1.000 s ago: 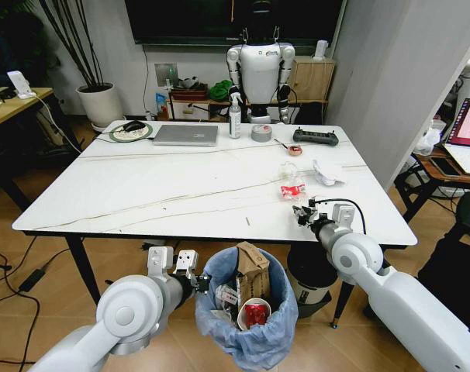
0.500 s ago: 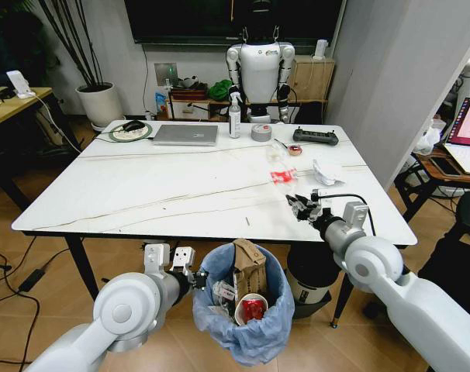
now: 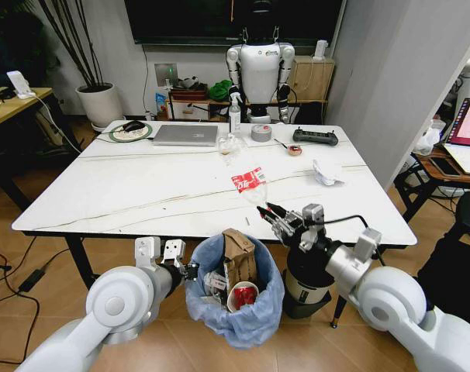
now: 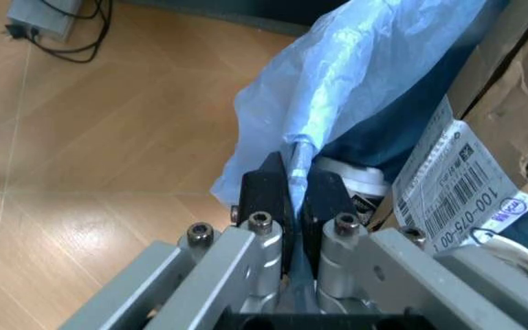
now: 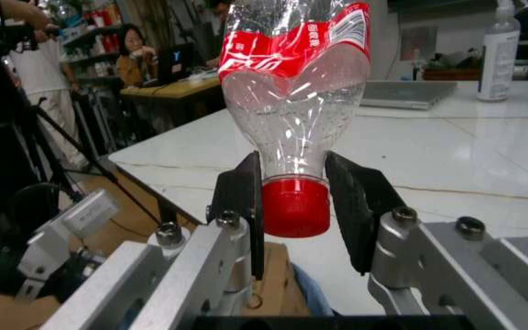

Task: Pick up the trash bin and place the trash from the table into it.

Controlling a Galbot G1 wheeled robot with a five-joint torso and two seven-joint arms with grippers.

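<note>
The trash bin (image 3: 233, 310), lined with a crinkled light-blue bag (image 4: 365, 62), hangs just in front of the table's (image 3: 142, 194) near edge. My left gripper (image 3: 187, 270) is shut on the bag's rolled rim (image 4: 296, 175). Torn brown cardboard (image 3: 236, 260) and a white cup (image 3: 241, 294) lie inside. Over the table's front edge, beside the bin's far right rim, my right gripper (image 3: 271, 212) is shut on the red-capped neck of a crushed clear bottle (image 3: 249, 180) with a red label. The bottle (image 5: 291, 89) points away from the gripper (image 5: 293, 185). Crumpled white paper (image 3: 326, 172) lies at the table's right.
At the table's far side are a grey laptop (image 3: 186, 134), a spray bottle (image 3: 235, 116), a tape roll (image 3: 261, 132), a black controller (image 3: 315, 137) and a small red item (image 3: 295, 149). A black-lidded cylinder (image 3: 305, 283) stands under the table by my right arm.
My right gripper has carried the bottle from the table's right side leftward and nearer, to the front edge by the bin. The bin and left gripper have shifted slightly left.
</note>
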